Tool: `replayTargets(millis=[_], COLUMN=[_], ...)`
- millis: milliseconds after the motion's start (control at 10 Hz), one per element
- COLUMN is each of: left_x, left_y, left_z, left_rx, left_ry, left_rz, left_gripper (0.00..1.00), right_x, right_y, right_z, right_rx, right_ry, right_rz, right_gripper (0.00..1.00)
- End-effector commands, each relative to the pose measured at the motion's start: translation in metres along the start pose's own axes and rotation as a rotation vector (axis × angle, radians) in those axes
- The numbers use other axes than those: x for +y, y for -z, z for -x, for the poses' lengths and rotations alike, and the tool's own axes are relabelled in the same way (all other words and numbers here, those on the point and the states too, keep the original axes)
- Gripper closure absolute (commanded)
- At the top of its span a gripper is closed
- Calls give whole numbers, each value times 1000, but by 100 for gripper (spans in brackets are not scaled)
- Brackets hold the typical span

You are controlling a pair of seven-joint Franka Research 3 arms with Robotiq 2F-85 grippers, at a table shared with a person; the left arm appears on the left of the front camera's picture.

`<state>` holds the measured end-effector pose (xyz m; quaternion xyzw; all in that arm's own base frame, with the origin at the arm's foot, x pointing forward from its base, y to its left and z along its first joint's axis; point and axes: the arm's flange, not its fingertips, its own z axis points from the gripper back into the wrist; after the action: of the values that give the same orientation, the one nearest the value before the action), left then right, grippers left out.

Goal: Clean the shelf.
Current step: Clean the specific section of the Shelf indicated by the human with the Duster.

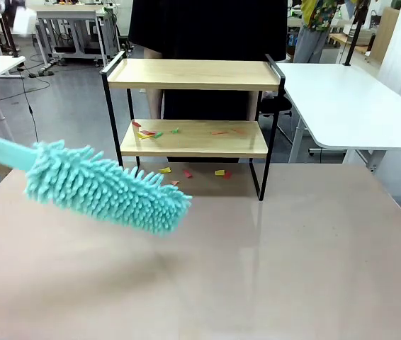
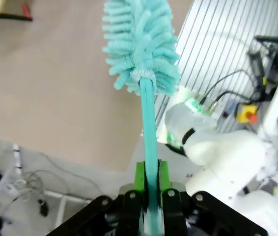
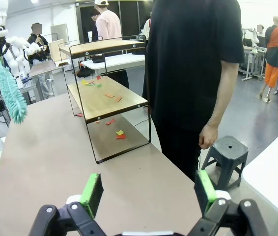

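The left gripper (image 2: 150, 173), clamped on the handle of the teal duster (image 1: 108, 188), holds it tilted over the near left of the table (image 1: 292, 269); the right gripper (image 3: 149, 191) gapes empty; the shelf (image 1: 193, 74) stands far-centre.

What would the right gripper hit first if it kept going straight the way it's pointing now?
Most likely the shelf: the open right gripper points across the table at its near end. The person stands just beside that line, so which comes first is uncertain.
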<state>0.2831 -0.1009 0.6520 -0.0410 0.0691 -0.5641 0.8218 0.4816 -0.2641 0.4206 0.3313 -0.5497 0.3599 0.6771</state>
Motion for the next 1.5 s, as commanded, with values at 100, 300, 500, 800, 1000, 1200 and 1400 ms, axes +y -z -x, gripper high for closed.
replayTargets(millis=[100, 300, 500, 800, 1000, 1200, 1400], left_x=[2, 9, 5, 5, 5, 5, 5], left_y=[49, 62, 53, 53, 53, 53, 53], left_z=[28, 28, 21, 21, 21, 21, 21], left_rx=[37, 53, 62, 62, 62, 62, 62], left_ry=[54, 54, 38, 38, 38, 38, 38], left_rz=[-5, -15, 14, 14, 14, 14, 14], left_gripper=[87, 87, 87, 87, 87, 87, 87], right_x=[1, 1, 1, 1, 1, 1, 1], right_y=[1, 1, 1, 1, 1, 1, 1], right_z=[-3, -3, -3, -3, -3, -3, -3], right_rx=[-2, -2, -2, -2, -2, -2, -2], right_ry=[-6, -6, -6, -6, -6, -6, -6], right_rz=[1, 1, 1, 1, 1, 1, 1], right_gripper=[0, 0, 0, 0, 0, 0, 0])
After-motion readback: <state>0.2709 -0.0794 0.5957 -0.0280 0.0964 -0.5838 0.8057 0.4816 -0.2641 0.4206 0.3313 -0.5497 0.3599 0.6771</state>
